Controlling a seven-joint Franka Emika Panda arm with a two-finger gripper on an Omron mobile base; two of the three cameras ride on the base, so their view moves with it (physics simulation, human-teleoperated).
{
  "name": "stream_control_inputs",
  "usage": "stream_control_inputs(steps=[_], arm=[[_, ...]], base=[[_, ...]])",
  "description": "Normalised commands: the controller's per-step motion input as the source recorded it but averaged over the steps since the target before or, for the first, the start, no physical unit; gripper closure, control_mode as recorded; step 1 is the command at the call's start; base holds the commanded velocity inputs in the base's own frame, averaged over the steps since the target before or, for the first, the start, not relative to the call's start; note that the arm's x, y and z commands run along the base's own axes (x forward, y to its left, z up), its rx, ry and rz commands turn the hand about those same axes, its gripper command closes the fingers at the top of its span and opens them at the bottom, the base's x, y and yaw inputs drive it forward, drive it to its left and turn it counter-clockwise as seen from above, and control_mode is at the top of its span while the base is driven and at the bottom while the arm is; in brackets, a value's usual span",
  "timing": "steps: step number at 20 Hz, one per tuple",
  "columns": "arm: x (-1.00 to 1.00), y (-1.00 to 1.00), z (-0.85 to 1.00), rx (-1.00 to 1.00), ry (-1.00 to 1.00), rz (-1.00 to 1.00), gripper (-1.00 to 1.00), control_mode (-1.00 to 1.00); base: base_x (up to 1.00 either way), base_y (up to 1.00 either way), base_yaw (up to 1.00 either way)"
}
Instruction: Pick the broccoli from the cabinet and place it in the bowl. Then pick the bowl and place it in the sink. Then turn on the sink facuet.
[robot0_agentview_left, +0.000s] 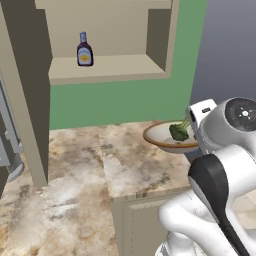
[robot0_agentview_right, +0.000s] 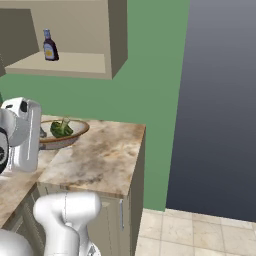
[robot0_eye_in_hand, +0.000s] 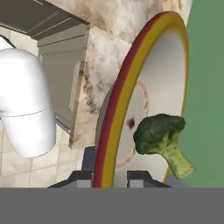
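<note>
Marbled beige countertop (robot0_agentview_left: 135, 165) lies below the wide cream bowl (robot0_eye_in_hand: 162, 87) – dark green broccoli floret (robot0_eye_in_hand: 159, 133) inside – gripper (robot0_eye_in_hand: 111, 177) pinched narrow on its rim; a one-sided hold could tip it, rolling the floret out.

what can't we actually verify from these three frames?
- Claw contact on the bowl rim: hand view shows the fingertips straddling it, but the bottom edge cuts them off.
- Bowl's near side: the robot's wrist covers it in both base views.
- Bowl lifted off the counter: clear.
- Bottle label: too small to read.
- Broccoli in the bowl: clear.
</note>
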Motion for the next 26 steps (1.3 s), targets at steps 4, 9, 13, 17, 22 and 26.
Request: stream_control_inputs(steps=[4,9,13,17,22,26], arm=[[-0.43,-0.14,0.04,0.00,0.08,0.00,1.00,-1.00],[-0.25,-0.05,0.00,0.00,0.00,0.00,1.00,-1.00],[-0.10,0.00,-0.01,0.00,0.01,0.00,1.00,1.00],[0.00,0.00,0.00,0.00,0.00,0.00,1.00,1.00],[0.00,0.00,0.00,0.00,0.00,0.00,1.00,1.00],[0.00,0.00,0.00,0.00,0.00,0.00,1.00,1.00]], base=[[0.00,0.00,0.00],[0.00,0.00,0.00],[-0.05,0.00,0.00],[-0.49,-0.12,-0.01],[-0.40,-0.63,-0.13],[0.15,-0.74,-0.48]])
